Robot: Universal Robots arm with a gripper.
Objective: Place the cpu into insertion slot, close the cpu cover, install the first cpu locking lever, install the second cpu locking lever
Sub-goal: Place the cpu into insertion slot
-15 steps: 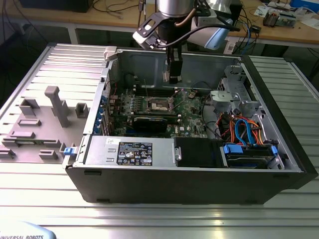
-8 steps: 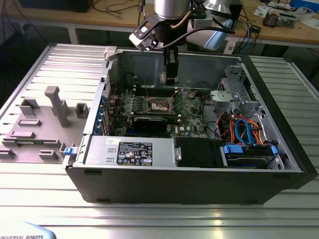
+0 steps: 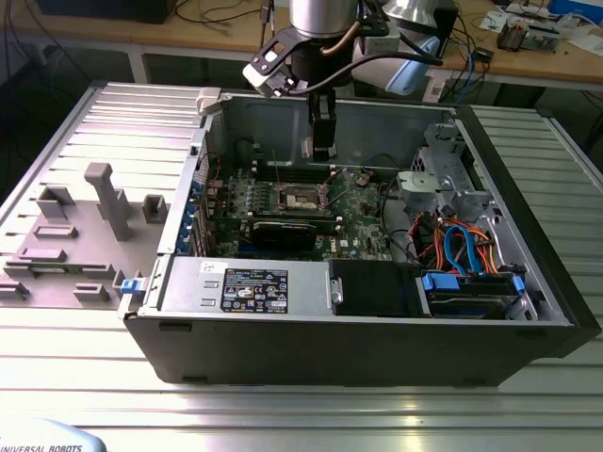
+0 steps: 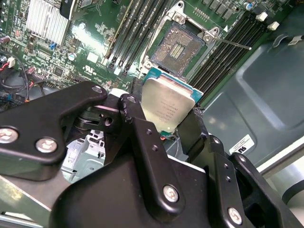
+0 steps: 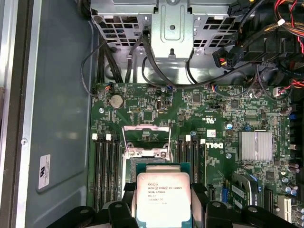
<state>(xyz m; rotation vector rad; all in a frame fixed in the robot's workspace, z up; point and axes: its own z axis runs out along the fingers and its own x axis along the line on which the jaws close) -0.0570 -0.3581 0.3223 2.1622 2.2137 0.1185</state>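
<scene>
Closest to my wrist cameras, the gripper (image 4: 164, 114) (image 5: 163, 190) is clamped on the cpu (image 4: 167, 107) (image 5: 163, 197). Its two black fingers (image 4: 135, 116) press on opposite edges of the chip, and the shiny metal top faces the cameras. In the second wrist view the chip sits tilted between the fingers, with a strip of its green edge showing on the side towards the socket.

Just beyond the chip lies the insertion slot (image 4: 178, 45), its dark pin field bare inside the silvery rim. The cpu is held above the board and is not seated. In the first wrist view the cpu cover (image 5: 146, 129) appears swung up off the socket, and a thin locking lever (image 4: 232, 44) juts out free beside it. Long black memory slots (image 4: 223, 45) flank the socket on both sides across the green motherboard (image 5: 209, 107).

In the exterior view I see the arm coming straight down from above. The wrist is vertical, and the gripper (image 3: 320, 151) points down into the open computer case (image 3: 528, 235), hanging clear above the socket (image 3: 300, 198). The black graphics card (image 3: 283, 231) lies across the board on the camera's side of the socket. Outside the case, a grey fixture plate (image 3: 85, 226) sits on the table (image 3: 283, 414) towards the exterior view's left.
</scene>
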